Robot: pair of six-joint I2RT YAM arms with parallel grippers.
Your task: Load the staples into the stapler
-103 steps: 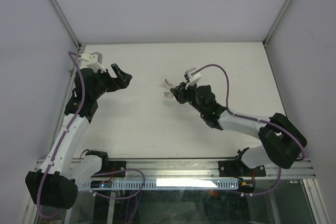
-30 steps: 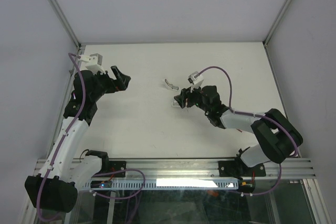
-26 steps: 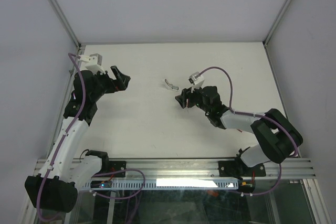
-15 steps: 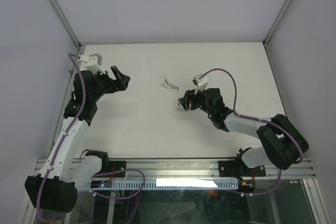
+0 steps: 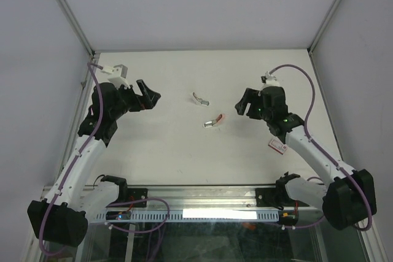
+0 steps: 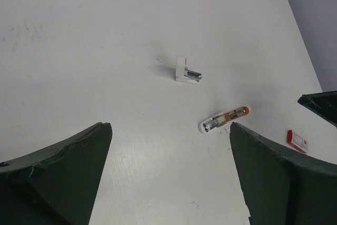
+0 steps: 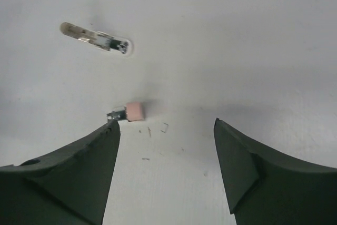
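Now lying on white tabletop: pale pink-and-grey mini stapler | gaping wide, holding nothing: left pincer, right pincer

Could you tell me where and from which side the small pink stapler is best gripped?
Probably take the stapler across its narrow middle, coming straight down, jaws either side of its long axis: it lies flat on the table, slim, nothing touching it. The open right gripper is nearest.

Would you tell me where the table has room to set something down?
Bare: the strip along the back wall, and the near middle between the stapler and the front rail. Crowded: between the left gripper and right gripper, around the metal piece; a box lies beside the right arm.
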